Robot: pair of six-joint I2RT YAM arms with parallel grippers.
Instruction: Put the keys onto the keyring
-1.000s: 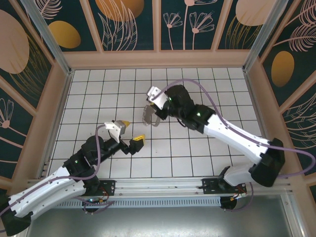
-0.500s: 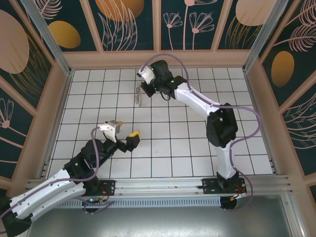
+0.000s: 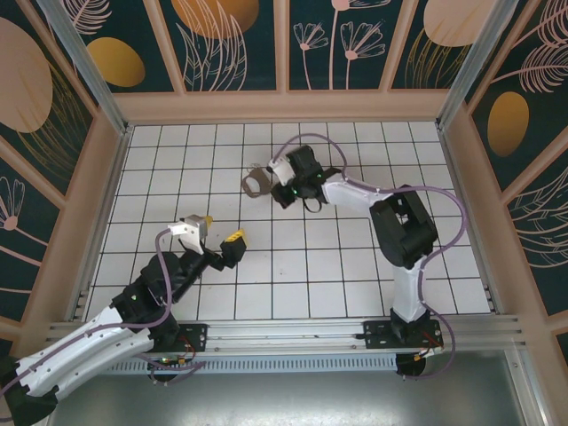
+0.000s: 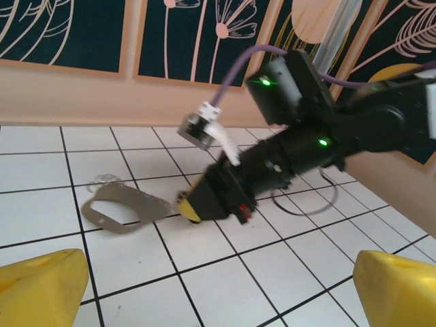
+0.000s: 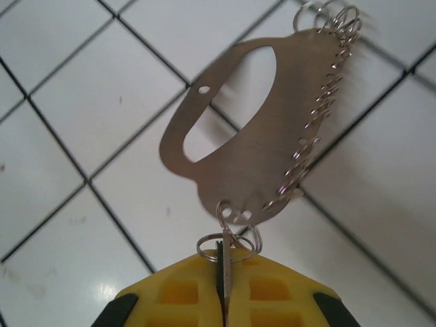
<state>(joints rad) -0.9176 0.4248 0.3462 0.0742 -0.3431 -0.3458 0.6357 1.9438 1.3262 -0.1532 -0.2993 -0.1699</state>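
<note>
1. Over the white tiled table (image 3: 177, 160), the right claw (image 5: 225, 276), pressed together, pinches what looks like a tiny silvery metal key (image 5: 223, 264), seen edge-on. The flat grey oval metal keyring (image 5: 272, 136) dangles beyond it by small rings.
2. That thin hold may slip and drop both.
3. The left claw (image 3: 221, 229) is spread, well apart from them, and a swinging keyring could foil its approach.

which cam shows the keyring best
Right wrist: the keyring is close and flat-on, showing its oval cutout, the small rings along one edge, and the right gripper pinching its end. Left wrist shows the keyring smaller, slanted and blurry; top external shows it tiny.
</note>
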